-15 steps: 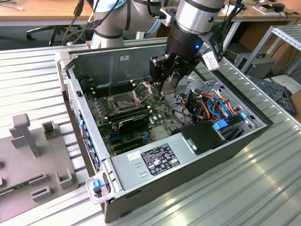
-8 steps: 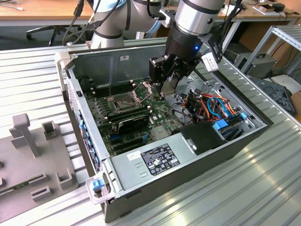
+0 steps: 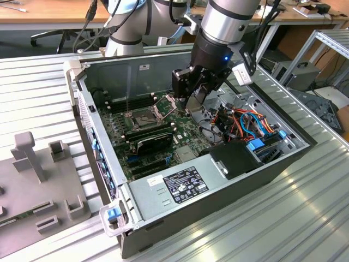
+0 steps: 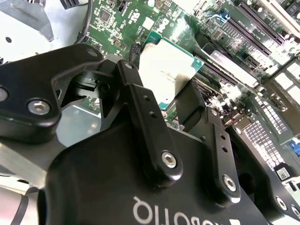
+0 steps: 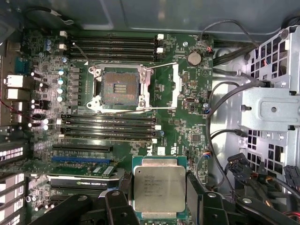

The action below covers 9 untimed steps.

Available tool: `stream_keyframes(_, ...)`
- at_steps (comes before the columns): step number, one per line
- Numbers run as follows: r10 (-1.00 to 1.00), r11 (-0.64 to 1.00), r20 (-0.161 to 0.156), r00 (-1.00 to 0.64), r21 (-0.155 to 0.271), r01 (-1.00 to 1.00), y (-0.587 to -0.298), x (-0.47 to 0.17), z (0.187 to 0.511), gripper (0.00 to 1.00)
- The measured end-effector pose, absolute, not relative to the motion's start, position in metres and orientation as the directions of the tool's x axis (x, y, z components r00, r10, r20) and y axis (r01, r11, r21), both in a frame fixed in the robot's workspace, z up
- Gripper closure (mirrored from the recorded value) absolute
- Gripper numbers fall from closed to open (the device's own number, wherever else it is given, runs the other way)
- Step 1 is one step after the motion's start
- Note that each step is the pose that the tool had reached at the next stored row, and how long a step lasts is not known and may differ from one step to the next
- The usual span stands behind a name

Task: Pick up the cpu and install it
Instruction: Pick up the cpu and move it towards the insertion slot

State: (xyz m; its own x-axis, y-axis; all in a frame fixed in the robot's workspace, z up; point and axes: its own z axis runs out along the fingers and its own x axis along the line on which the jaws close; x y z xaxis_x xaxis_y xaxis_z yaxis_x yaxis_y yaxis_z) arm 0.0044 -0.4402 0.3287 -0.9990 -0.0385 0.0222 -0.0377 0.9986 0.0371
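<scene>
A ribbed metal counter (image 3: 283,218) is seen carrying an open computer case (image 3: 218,214), its green motherboard (image 5: 187,117) exposed. The claw (image 3: 195,105) is hung over the board. The cpu (image 5: 159,188) is held between its fingers (image 4: 140,105), which are closed on two opposite edges, as far as can be judged from both wrist views. The cpu is kept flat, metal top toward the wrist, apparently clear of the board. The open socket (image 5: 117,89) is found toward the exterior view's left of the claw, with a bank of memory slots (image 5: 110,124) lying between socket and cpu.
</scene>
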Motion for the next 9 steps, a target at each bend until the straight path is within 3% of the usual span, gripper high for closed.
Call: stream_keyframes(9, -0.038, 0.999, 0.022, -0.999, 0.037, -0.038, -0.4386, 0.0019, 0.3231, 0.45)
